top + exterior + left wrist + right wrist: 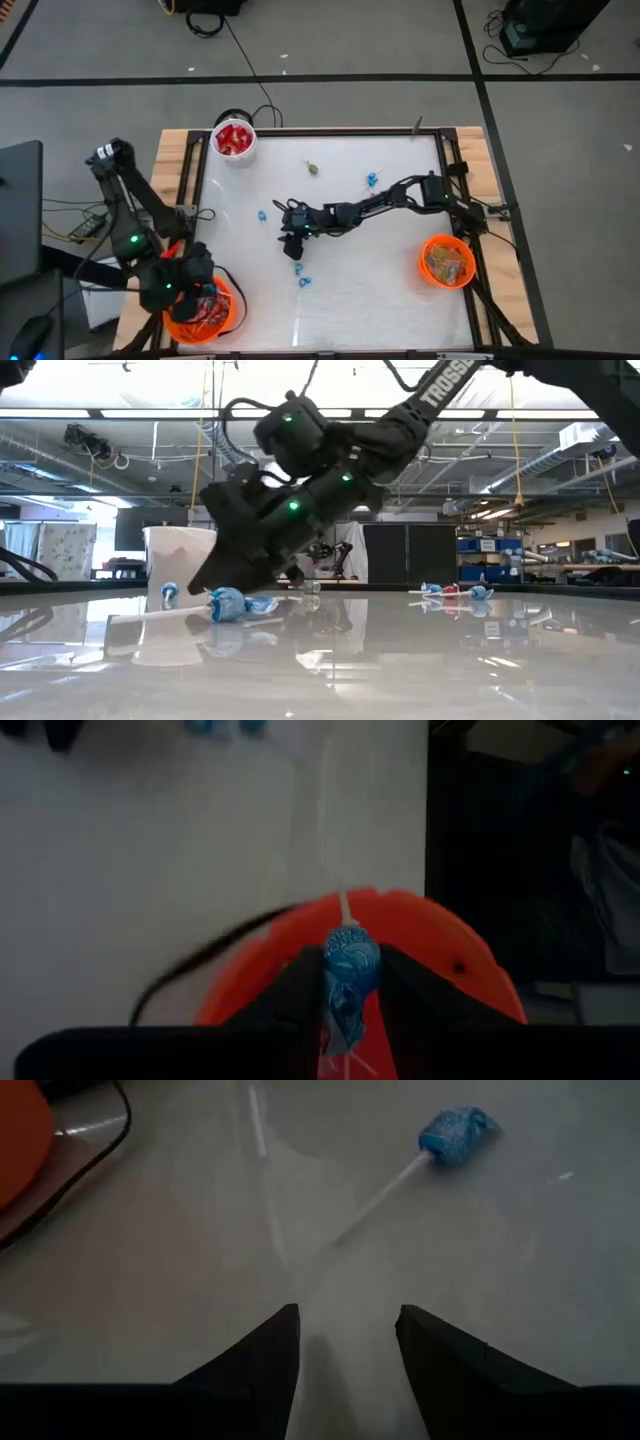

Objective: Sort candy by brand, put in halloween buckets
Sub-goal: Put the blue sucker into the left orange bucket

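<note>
Over the orange bucket (200,312) at the white counter's (380,290) near-left corner, the left gripper (350,982) clamps its jaws on a blue lollipop (349,960), while the right gripper (292,243), jaws apart and empty at mid-counter, hangs near scattered blue lollipops (301,279), between the white cup of red packets (234,141) and a second orange bucket (446,261).

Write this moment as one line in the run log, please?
left gripper: shut on blue lollipop, above orange bucket | right gripper: open, empty, mid-table near another lollipop
</note>
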